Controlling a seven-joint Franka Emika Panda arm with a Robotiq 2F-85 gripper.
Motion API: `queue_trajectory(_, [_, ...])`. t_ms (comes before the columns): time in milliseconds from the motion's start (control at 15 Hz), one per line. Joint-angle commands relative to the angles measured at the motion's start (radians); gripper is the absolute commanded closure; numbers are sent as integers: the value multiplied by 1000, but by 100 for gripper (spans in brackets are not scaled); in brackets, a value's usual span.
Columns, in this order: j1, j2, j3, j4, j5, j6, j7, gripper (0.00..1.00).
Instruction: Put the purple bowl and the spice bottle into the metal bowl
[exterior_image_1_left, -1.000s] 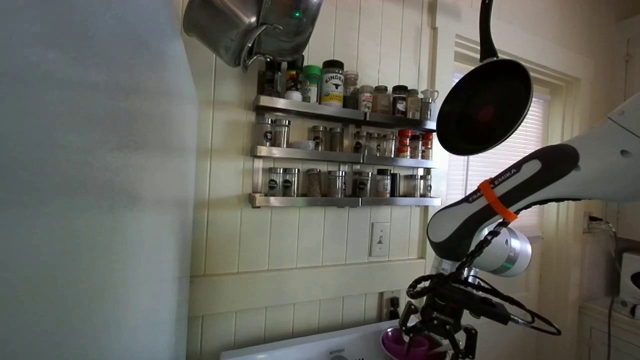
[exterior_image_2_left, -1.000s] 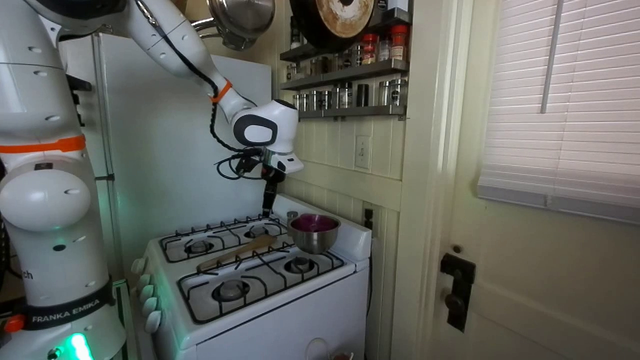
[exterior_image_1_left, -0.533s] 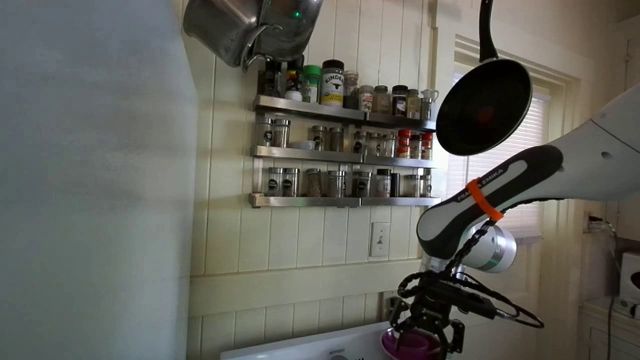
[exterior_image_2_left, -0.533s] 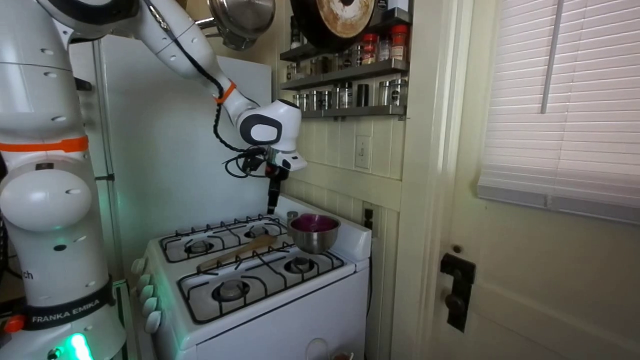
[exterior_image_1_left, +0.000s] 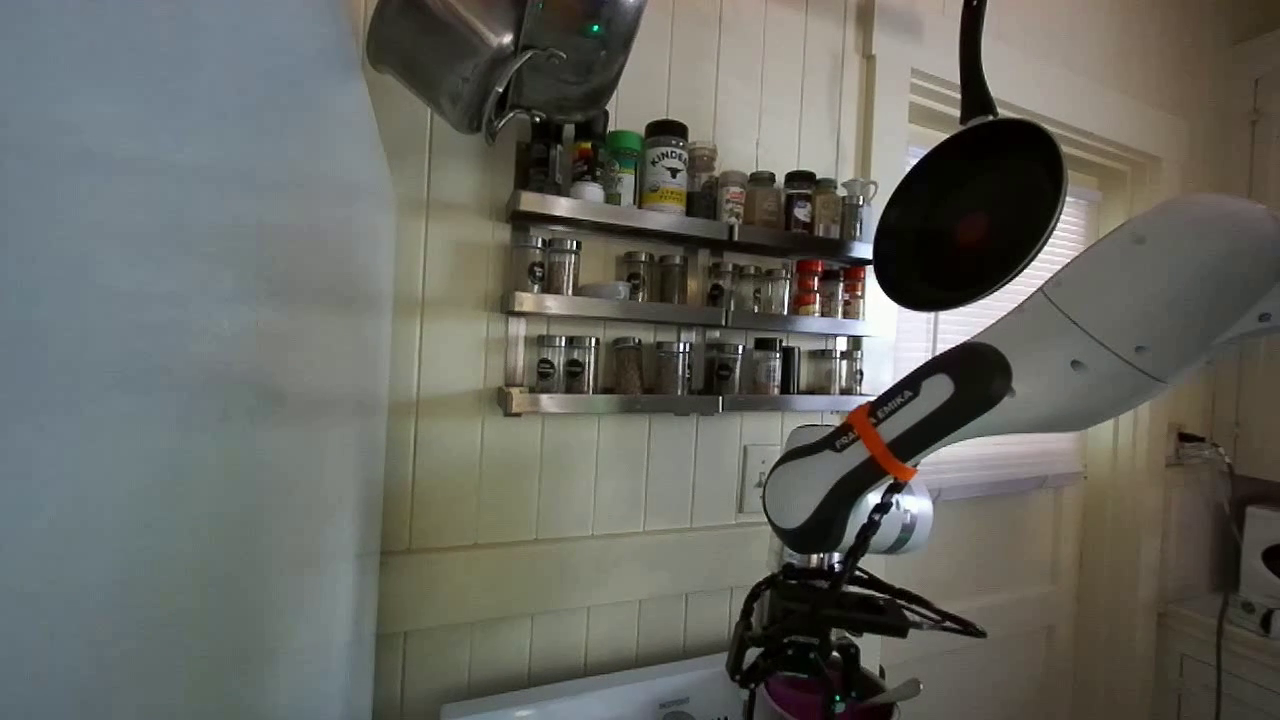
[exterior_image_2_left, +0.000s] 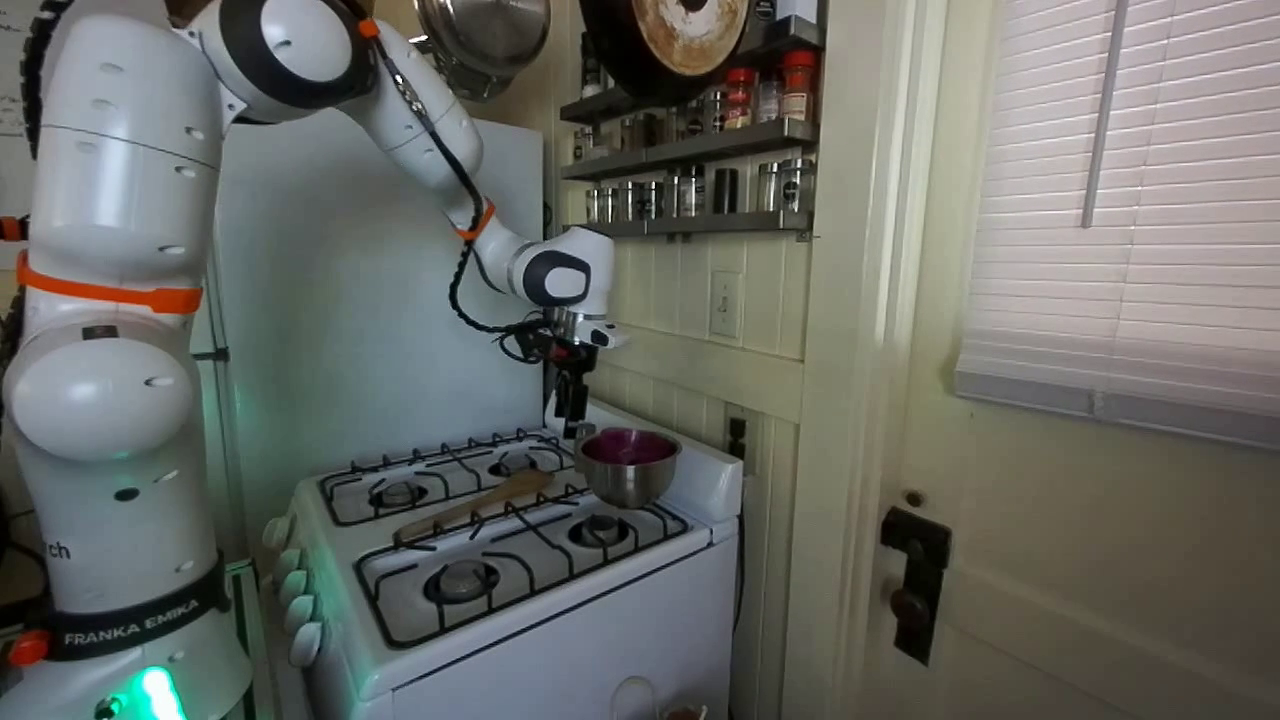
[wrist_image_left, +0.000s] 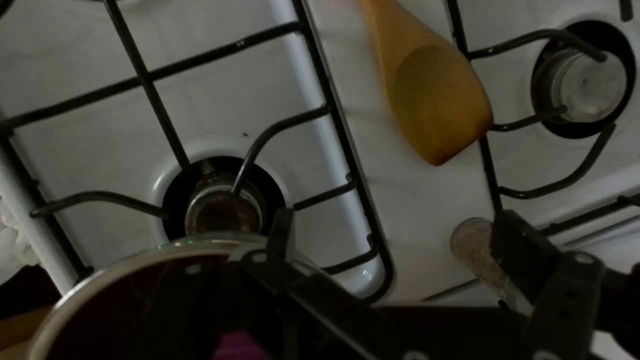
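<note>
The purple bowl (exterior_image_2_left: 628, 446) sits inside the grey metal bowl (exterior_image_2_left: 630, 486) on the stove's back corner. In the wrist view the metal bowl's rim (wrist_image_left: 135, 265) shows at lower left, with a magenta patch of the purple bowl (wrist_image_left: 239, 346) inside. The spice bottle (wrist_image_left: 472, 250), clear with brownish contents, stands beside the metal bowl. My gripper (wrist_image_left: 400, 232) is open over this spot. One finger overlaps the metal bowl's rim, and the other partly covers the bottle; I cannot tell whether they touch. In both exterior views the gripper (exterior_image_1_left: 792, 700) (exterior_image_2_left: 568, 424) is low at the stove's back.
A wooden spoon (wrist_image_left: 435, 100) lies between the black burner grates (exterior_image_2_left: 470, 590). The stove's back panel (exterior_image_2_left: 705, 480) and the wall stand close behind. A pale handle (exterior_image_1_left: 895, 692) sticks out near the bowls. Spice shelves (exterior_image_1_left: 620, 402) and a hanging pan (exterior_image_1_left: 970, 215) are above.
The arm has swung the gripper towards the metal bowl and spice bottle and slightly lower. It goes left in an exterior view and right in another. The bowls have not moved.
</note>
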Motion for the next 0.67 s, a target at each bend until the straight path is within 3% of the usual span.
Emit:
queue_trajectory(0, [41,111,-9,136,-84,-44,40,0])
queue_trajectory(600, [94,265,-12,335,-130,-35,-28,0])
